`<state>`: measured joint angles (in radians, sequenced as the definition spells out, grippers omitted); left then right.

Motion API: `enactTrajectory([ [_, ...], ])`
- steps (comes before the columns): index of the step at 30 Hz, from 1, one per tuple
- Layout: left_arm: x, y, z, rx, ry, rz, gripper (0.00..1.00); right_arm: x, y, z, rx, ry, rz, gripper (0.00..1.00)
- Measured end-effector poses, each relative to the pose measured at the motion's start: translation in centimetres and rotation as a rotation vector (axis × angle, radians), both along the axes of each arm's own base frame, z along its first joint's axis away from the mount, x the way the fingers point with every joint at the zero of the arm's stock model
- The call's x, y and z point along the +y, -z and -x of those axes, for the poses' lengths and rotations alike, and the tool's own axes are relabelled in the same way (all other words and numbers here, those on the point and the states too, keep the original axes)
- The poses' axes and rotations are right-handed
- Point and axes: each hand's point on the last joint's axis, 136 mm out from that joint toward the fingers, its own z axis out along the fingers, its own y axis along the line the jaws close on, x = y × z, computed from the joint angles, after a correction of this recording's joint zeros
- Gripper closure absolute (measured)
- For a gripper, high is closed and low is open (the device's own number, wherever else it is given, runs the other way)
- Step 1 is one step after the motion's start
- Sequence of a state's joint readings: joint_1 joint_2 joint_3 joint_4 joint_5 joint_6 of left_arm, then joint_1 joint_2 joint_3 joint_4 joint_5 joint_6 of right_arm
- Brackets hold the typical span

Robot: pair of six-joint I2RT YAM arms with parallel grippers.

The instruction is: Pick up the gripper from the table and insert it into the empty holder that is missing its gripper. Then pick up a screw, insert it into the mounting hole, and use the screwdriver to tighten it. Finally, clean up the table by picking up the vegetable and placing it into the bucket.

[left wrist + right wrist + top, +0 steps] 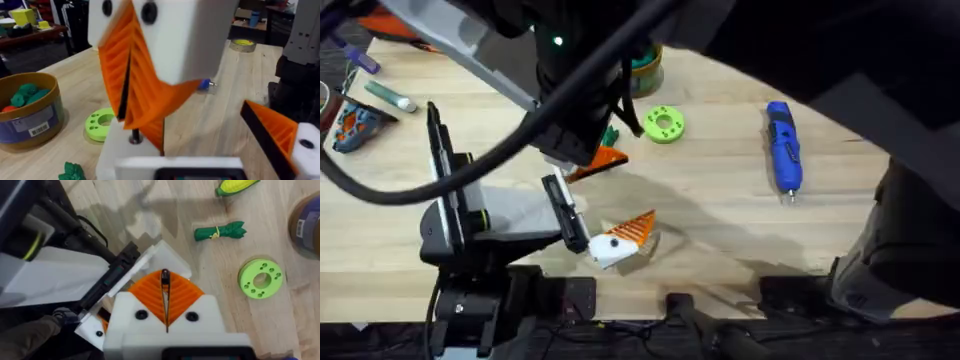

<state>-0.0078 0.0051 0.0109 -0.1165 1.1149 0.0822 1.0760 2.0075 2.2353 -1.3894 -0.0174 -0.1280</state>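
Left claw (137, 120) wide open, nothing between its orange ribbed pads. Right claw (165, 287) closed on a small black screw. Blue screwdriver (783, 148) flat on the counter (720, 210), right of the green disc (664, 124). Tan bucket (27, 112) beside the disc.

We see open table (720, 200) between the screwdriver (783, 148) and the green disc (664, 124) left of it.

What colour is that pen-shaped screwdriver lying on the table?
Blue, with a thin metal bit; the screwdriver shows best in the overhead view.
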Motion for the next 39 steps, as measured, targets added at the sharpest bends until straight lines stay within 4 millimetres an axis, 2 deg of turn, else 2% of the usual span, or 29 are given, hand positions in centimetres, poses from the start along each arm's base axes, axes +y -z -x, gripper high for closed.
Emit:
enactTrajectory([
  [39,-0.01,0.0,0.01,0.007,0.0,0.003,0.016,0.18,0.53,-0.03,0.004,-0.001,0.002,0.995],
])
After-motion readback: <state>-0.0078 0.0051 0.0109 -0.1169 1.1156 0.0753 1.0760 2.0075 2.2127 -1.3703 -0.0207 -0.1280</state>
